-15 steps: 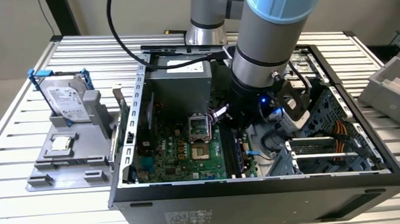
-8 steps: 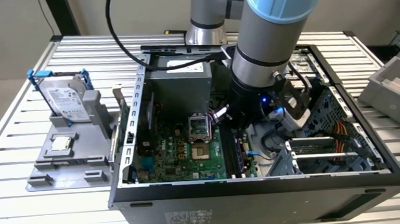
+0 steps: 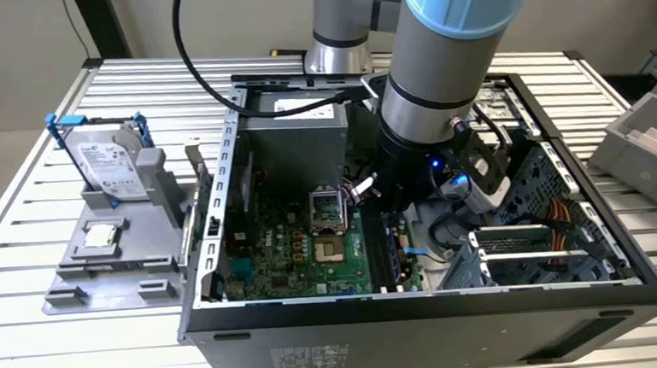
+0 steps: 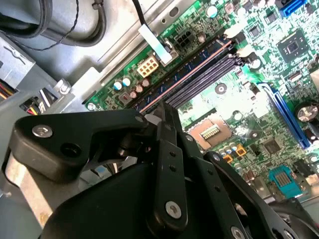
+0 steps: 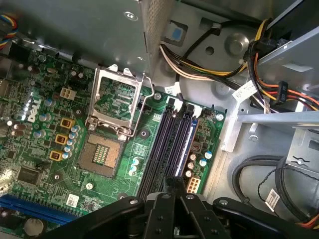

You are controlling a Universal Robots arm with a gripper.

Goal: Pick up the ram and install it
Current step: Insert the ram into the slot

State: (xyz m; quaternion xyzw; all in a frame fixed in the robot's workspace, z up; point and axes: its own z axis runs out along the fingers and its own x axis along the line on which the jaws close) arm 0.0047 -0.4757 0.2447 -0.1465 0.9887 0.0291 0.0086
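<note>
Nearest us in the exterior view, the open case [image 3: 428,315] lies on a slatted metal table [image 3: 88,353]. Inside it lies the motherboard [image 3: 299,254]. In the first wrist view we see the gripper [image 5: 174,193], its fingers drawn together at one end of the memory slots, with no stick between them. Toward the exterior view's left, a grey holder [image 3: 116,257] carries a hard drive [image 3: 111,167]. At the far right stands a grey bin [image 3: 646,143].

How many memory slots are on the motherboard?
4 memory slots, side by side between the CPU socket and the motherboard edge in the first wrist view; their near ends are hidden.
</note>
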